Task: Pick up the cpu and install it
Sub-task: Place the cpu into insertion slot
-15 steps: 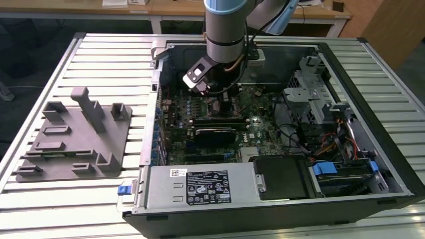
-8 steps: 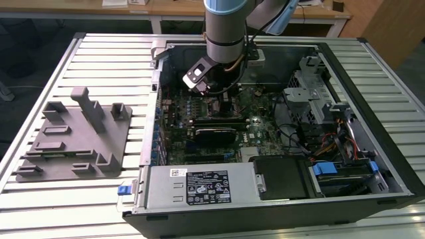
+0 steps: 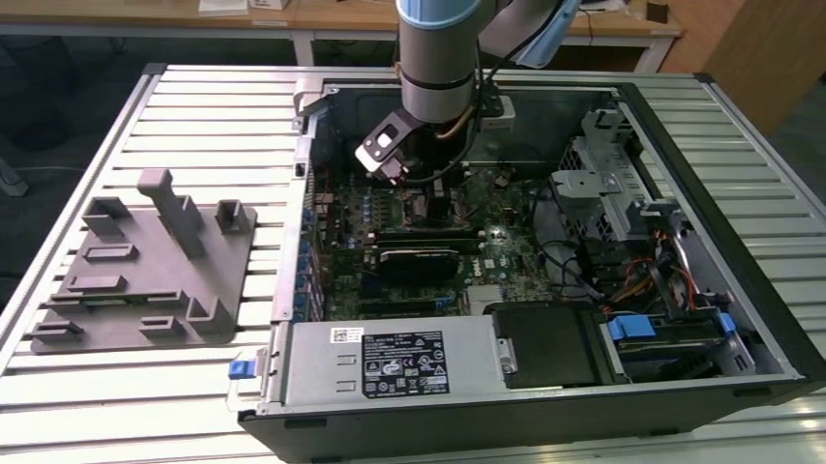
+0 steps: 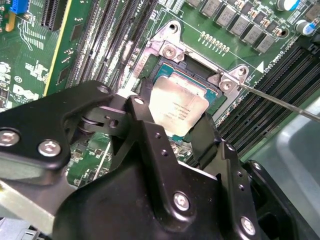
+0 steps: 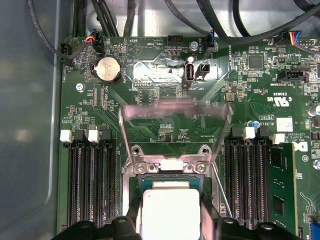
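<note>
cpu (image 4: 177, 107) | flat square, silvery metal top | pinched between black fingers (image 4: 145, 125)

Illegible fine print on motherboard (image 5: 250, 100), cpu (image 4: 177, 107), power-supply label (image 3: 402, 362)

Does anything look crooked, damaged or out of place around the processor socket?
Nothing stands out. The gripper holds the cpu squarely over the open socket; the raised load plate and freed lever suit installing.

Bright, even light; white glare across the cpu (image 5: 171, 212).
</note>
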